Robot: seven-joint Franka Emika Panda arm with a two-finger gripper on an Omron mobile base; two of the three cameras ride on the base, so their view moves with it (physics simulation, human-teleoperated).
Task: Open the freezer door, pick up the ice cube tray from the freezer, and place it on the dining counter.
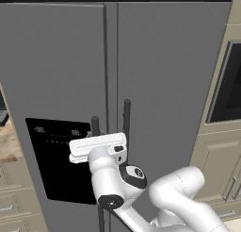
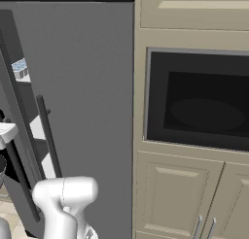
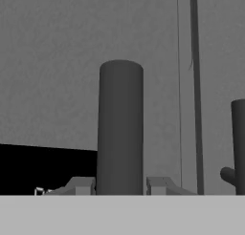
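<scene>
Freezer door (image 1: 56, 75) handle (image 3: 120, 129) between the tool's (image 3: 119, 185) fingers

ice cube tray (image 2: 19, 68) mostly hidden behind freezer door (image 2: 12, 136)

The freezer door (image 1: 56, 85) is tall, grey, slightly ajar, its black dispenser panel (image 1: 59, 155) left of its dark vertical handle (image 3: 120, 129). Behind it, the pale-blue ice cube tray (image 2: 19, 68) rests on a freezer (image 2: 34, 131) shelf.

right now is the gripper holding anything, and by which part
Cannot be told. The gripper straddles the freezer door's handle near its top, with a small gap at one finger.
</scene>
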